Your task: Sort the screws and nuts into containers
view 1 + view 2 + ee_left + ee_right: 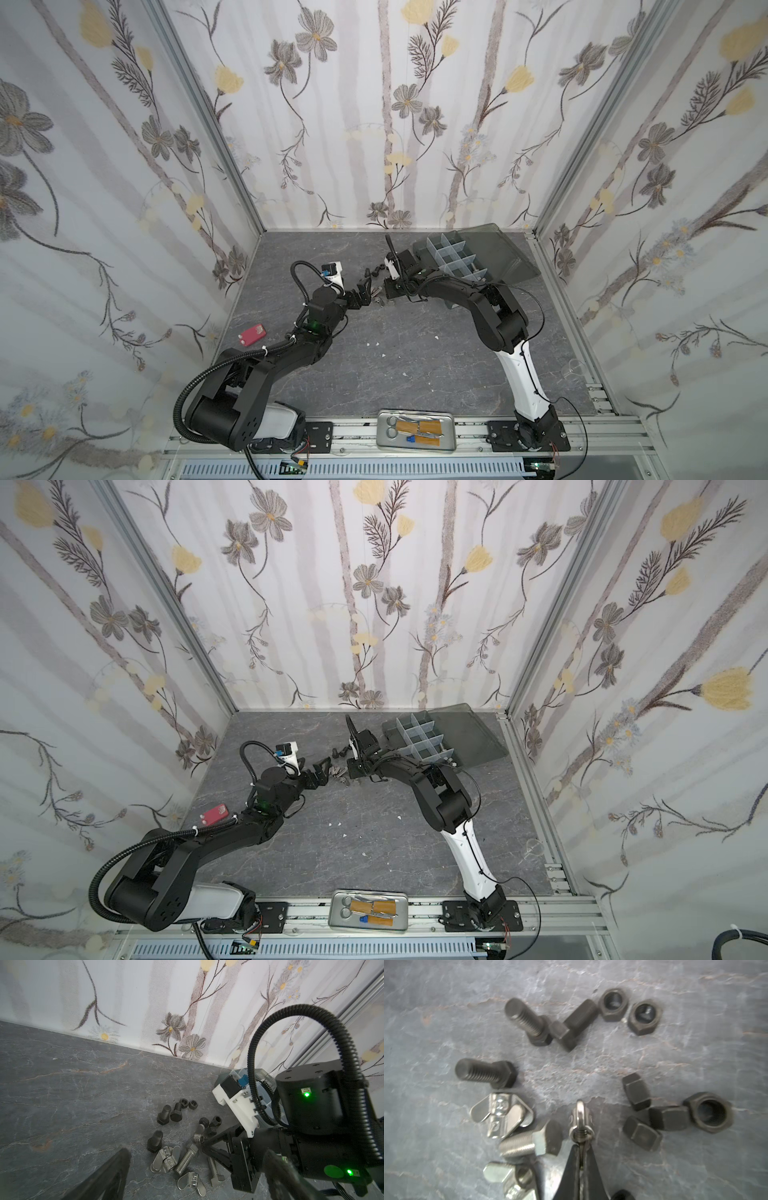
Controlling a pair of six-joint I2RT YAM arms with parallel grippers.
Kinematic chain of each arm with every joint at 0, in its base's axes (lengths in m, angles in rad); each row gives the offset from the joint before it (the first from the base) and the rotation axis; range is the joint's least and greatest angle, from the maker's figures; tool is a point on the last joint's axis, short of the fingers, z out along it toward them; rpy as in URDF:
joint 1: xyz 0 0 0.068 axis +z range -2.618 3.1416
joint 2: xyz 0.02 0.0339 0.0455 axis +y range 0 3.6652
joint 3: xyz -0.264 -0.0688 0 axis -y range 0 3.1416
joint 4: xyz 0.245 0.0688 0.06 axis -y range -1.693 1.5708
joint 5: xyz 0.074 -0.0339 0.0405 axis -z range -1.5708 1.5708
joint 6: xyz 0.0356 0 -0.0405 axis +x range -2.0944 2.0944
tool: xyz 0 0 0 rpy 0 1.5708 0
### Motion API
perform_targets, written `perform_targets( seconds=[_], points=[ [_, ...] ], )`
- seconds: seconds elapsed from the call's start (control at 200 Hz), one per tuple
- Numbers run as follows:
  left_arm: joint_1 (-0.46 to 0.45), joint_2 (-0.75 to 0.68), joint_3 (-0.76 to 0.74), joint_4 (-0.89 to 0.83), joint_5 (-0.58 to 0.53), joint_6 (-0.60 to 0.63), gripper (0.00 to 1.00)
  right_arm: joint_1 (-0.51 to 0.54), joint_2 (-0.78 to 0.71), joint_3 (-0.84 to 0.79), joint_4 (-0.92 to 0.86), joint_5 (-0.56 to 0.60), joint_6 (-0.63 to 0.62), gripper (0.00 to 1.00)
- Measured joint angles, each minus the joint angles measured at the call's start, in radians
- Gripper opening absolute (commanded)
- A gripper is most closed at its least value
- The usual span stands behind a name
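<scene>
Here the right gripper (580,1148) is pinched tight on one wing of a small silver wing nut (580,1124), its black fingertips (572,1169) pressed together with the metal between them. Whether the nut is clear of the surface cannot be told. Around it the other loose fasteners lie on the dark grey marbled tabletop (695,1053): three black hex bolts (483,1073), several black hex nuts (708,1112), a silver threaded bolt (527,1144) and flat silver wing nuts (502,1114). The left gripper (197,1157) hovers just beside this pile, jaws spread wide, grasping nothing. In both top views the pile sits between the two grippers, near the dark grey translucent plastic organizer box (452,254), whose smoky hinged lid (503,249) lies open at the back right.
</scene>
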Motion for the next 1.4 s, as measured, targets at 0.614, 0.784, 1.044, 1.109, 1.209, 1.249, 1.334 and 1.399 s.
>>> perform_targets(
  seconds=[0.614,0.784,1.044,1.109,1.209,1.249,1.334,1.399],
  points=[
    [0.000,0.015,0.005,0.000,0.003,-0.006,1.00,0.001,-0.096,-0.040,-0.032,-0.018,0.010,0.31],
    [0.000,0.017,0.005,0.000,0.004,-0.007,1.00,0.008,-0.085,-0.038,-0.072,0.023,0.032,0.37],
    [0.000,0.035,0.005,0.008,0.012,-0.014,1.00,0.032,-0.038,-0.020,-0.107,0.044,0.034,0.35],
    [0.000,0.038,0.006,0.008,0.014,-0.019,1.00,0.034,-0.027,-0.009,-0.106,0.047,0.031,0.32],
    [0.000,0.039,0.008,0.008,0.014,-0.026,1.00,0.036,-0.016,0.003,-0.107,0.049,0.031,0.21],
    [0.000,0.039,0.008,0.008,0.014,-0.028,1.00,0.036,-0.016,0.003,-0.112,0.048,0.032,0.17],
    [0.000,0.039,0.008,0.008,0.014,-0.029,1.00,0.038,-0.014,0.004,-0.113,0.049,0.030,0.10],
    [0.000,0.039,0.008,0.008,0.014,-0.029,1.00,0.039,-0.014,0.004,-0.112,0.052,0.028,0.07]
  ],
)
